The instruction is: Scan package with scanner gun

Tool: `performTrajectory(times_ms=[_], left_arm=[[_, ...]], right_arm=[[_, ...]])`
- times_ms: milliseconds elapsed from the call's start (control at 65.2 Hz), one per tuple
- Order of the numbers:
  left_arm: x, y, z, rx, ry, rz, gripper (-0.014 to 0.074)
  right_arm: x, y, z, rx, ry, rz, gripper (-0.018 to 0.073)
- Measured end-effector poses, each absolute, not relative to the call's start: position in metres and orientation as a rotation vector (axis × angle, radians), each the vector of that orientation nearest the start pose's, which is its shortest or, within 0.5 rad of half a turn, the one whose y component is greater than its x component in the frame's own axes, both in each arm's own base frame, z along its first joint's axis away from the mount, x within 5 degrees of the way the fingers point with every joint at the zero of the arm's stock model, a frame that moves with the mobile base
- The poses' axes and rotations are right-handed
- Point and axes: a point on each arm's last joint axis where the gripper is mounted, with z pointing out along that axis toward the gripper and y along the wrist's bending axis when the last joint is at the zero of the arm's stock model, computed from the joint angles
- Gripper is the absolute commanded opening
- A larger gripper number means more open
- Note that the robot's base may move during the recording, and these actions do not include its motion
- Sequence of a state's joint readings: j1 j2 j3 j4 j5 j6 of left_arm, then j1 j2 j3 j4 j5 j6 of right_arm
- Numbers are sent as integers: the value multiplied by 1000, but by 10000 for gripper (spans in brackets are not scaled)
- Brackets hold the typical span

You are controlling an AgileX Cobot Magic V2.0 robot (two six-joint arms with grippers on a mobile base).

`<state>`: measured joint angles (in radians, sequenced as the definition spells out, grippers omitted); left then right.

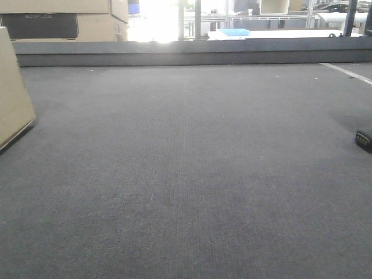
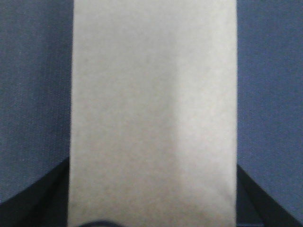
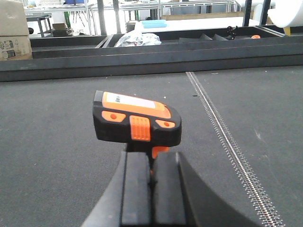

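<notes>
Left wrist: flat matte cardboard package (image 2: 153,113)

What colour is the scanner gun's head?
Black with orange buttons and top on the scanner gun; clearest in the right wrist view.

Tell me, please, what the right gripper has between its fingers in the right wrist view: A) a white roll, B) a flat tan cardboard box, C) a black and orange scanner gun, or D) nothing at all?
C: the right gripper is shut on the handle of the scanner gun, whose black head with orange buttons sits just above the fingers.
</notes>
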<state>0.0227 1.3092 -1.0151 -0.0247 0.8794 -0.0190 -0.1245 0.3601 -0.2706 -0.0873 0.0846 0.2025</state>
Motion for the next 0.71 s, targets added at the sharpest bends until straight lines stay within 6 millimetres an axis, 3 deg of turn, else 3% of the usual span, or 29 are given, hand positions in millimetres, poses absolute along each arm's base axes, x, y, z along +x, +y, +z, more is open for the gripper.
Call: performTrajectory(times_ms=[414,476,706], left_arm=[[256,3,295,29,2657,-16,-98],[256,3,295,34,2657,-15,-27],[256,3,295,37,2657,-14,390]], right_arm=[[90,-12,272,204,1646,-13,-160],[90,-12,272,204,1646,-13,-160],[90,-12,272,204,1646,-13,-160]])
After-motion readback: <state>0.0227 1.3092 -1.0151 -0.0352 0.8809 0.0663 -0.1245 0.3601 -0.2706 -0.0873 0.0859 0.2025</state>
